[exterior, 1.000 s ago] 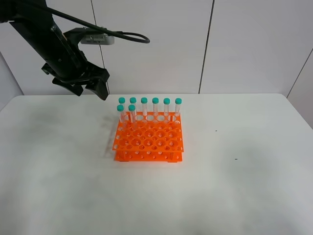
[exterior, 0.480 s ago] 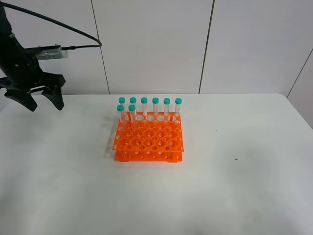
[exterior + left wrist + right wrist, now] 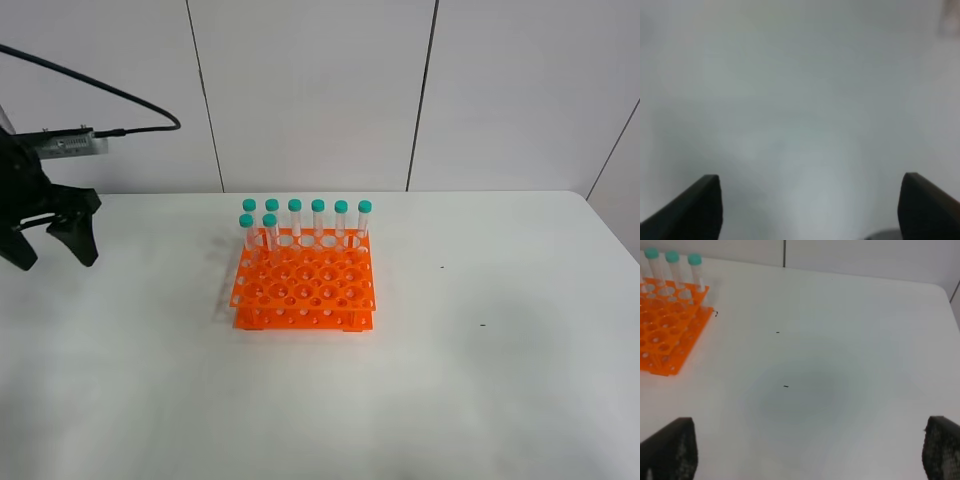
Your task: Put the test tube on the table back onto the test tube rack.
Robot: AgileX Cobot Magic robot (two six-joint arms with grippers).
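The orange test tube rack (image 3: 303, 285) stands in the middle of the white table (image 3: 480, 380). Several teal-capped tubes (image 3: 318, 215) stand upright in its back rows. No test tube lying on the table shows in any view. My left gripper (image 3: 55, 260) hangs open over the table's far left edge, well away from the rack. In the left wrist view its fingers (image 3: 690, 210) frame only blurred white surface. The right gripper (image 3: 807, 452) is open over bare table, with the rack (image 3: 667, 335) off to one side; the exterior view does not show it.
White wall panels (image 3: 310, 90) rise behind the table. A black cable (image 3: 110, 95) arcs from the left arm. A few small dark specks (image 3: 482, 324) mark the tabletop right of the rack.
The left arm has swung left and down, from above the rack's back-left corner to the table's left edge, its jaws open throughout. The rack and tubes have not moved.
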